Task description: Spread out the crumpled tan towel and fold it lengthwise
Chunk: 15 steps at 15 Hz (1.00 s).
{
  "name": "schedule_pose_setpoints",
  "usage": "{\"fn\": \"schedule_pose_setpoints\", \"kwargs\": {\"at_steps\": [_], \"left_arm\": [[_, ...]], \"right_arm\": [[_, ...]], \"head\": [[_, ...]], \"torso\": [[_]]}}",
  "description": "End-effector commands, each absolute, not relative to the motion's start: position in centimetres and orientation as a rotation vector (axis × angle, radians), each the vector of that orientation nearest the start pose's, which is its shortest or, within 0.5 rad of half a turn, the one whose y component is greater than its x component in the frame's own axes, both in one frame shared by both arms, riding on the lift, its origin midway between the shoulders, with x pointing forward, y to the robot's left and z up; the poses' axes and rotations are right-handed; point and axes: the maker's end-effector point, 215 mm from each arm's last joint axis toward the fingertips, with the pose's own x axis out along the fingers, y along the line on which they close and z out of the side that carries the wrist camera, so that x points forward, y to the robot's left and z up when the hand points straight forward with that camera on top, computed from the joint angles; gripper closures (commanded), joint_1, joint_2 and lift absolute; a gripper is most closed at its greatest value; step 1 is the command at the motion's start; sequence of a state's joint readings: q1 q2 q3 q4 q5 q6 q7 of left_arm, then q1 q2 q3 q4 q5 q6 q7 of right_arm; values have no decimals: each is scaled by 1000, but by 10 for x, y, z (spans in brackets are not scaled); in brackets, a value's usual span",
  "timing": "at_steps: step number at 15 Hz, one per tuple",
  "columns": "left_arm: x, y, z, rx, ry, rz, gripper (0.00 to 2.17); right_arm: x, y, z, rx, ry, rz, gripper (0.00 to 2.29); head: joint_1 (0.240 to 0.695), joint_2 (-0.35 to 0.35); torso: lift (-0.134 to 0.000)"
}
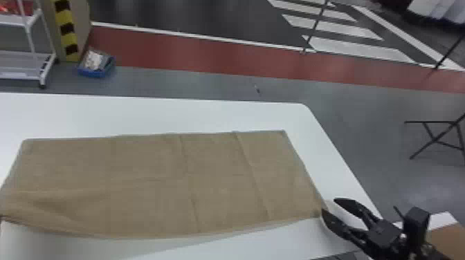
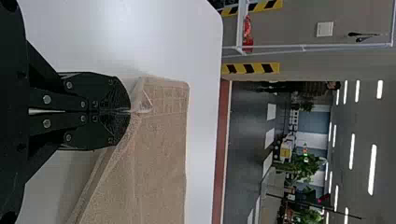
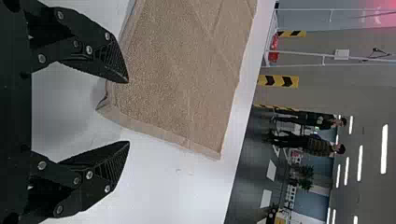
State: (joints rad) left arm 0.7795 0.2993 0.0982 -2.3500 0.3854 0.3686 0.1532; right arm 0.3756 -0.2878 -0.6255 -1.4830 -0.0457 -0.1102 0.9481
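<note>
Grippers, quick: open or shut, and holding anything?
Left gripper: closed on the tan towel, near a corner.
Right gripper: open, holding nothing, at the towel's near right corner.

Black, tapering fingers [image 1: 351, 206] with finely ridged pads [image 3: 114, 56] and round silver screws [image 3: 88, 49]

Tan towel [image 1: 148, 179] on a white table [image 1: 207, 115]; black tool [image 1: 340, 212]; yellow-and-black striped post [image 1: 65, 29].

Pretty bright lighting tbh. White strip lights [image 2: 372, 169] glow up high beyond the towel [image 1: 145, 173], soft blurry-edged shadows sit on the table [image 1: 166, 114] right beside it, and floor [image 1: 425, 186] past it has a dull sheen.
</note>
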Motion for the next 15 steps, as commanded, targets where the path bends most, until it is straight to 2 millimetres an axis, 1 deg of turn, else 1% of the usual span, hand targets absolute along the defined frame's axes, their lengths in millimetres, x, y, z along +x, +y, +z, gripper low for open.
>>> {"fn": "schedule_pose_setpoints", "kwargs": {"at_steps": [1, 5, 9, 10, 12, 13, 15], "left_arm": [[361, 277, -385, -47, 385, -7, 1693], [362, 278, -384, -44, 384, -6, 1693], [363, 277, -385, -44, 386, -8, 1693], [363, 277, -384, -42, 384, -7, 1693], [364, 276, -383, -39, 388, -10, 1693], [365, 276, -381, -38, 385, -12, 1693], [366, 274, -376, -37, 379, -14, 1693]], "right_arm": [[370, -474, -462, -212, 379, 374, 650], [369, -477, -465, -210, 393, 365, 650], [365, -481, -475, -208, 423, 369, 650], [366, -480, -474, -208, 422, 371, 697], [368, -478, -470, -212, 409, 379, 1507], [369, -476, -466, -211, 399, 381, 1659], [371, -468, -455, -210, 369, 394, 1659]], "head": [[695, -308], [695, -302], [695, -310], [695, -311], [695, -311], [695, -310], [695, -308]], "torso": [[-124], [-124], [-124], [-124], [-124], [-124], [-124]]}}
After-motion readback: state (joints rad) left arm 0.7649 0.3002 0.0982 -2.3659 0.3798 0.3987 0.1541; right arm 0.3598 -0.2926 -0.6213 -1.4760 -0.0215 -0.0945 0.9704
